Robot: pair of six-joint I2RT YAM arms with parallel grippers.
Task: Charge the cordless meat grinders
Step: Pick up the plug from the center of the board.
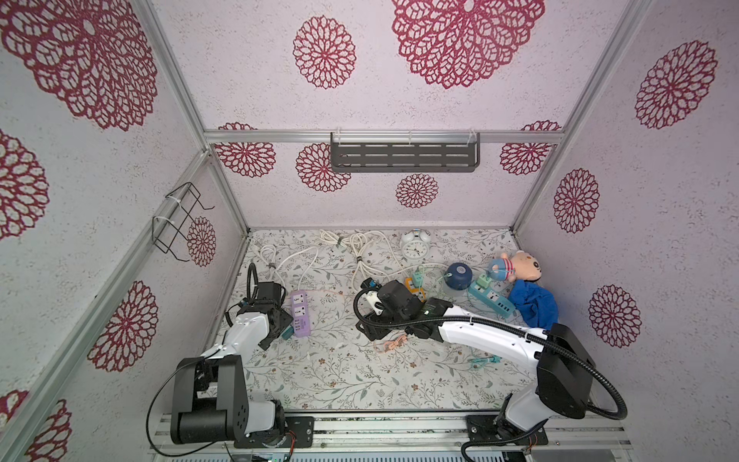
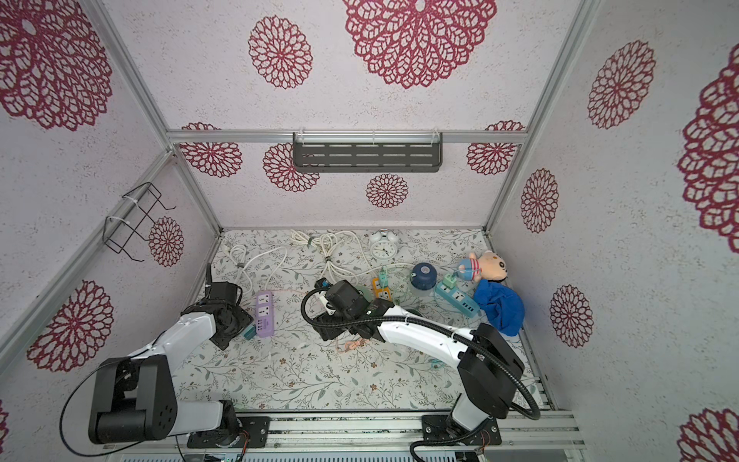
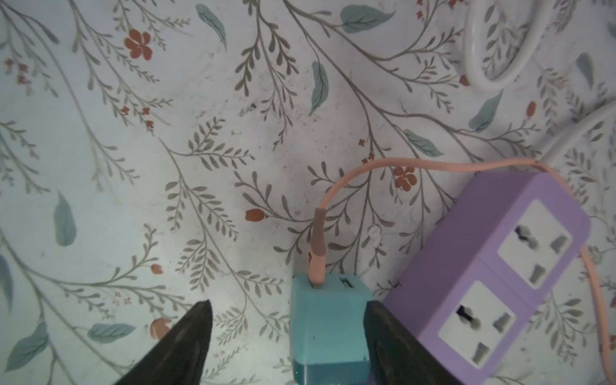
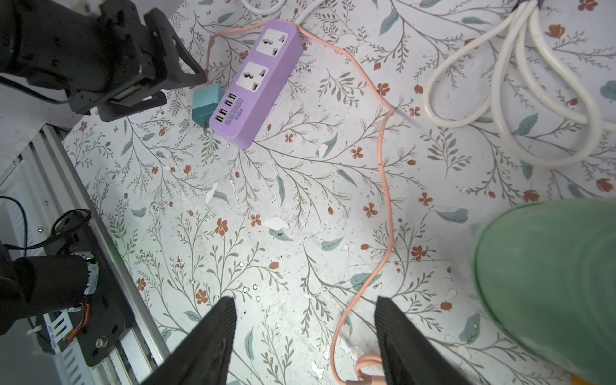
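A navy blue cordless meat grinder (image 1: 458, 276) (image 2: 423, 276) stands at the back right, with a cable running to it. A mint green one (image 4: 550, 283) fills the edge of the right wrist view, just beside my right gripper (image 4: 304, 300). That gripper is open and hangs over a pink cable (image 4: 383, 186) lying on the table. My left gripper (image 3: 288, 306) is open around a teal charger block (image 3: 330, 326) next to the purple power strip (image 3: 493, 266) (image 1: 300, 312). One finger is close to the block and the other stands apart. The pink cable (image 3: 366, 170) is plugged into the block.
A white alarm clock (image 1: 414, 246) and bundled white cords (image 1: 360, 248) lie at the back. A plush toy (image 1: 520, 266) and a blue cloth (image 1: 534, 304) sit at the right wall, beside a blue power strip (image 1: 492, 298). An orange strip (image 1: 414, 286) peeks out behind my right wrist.
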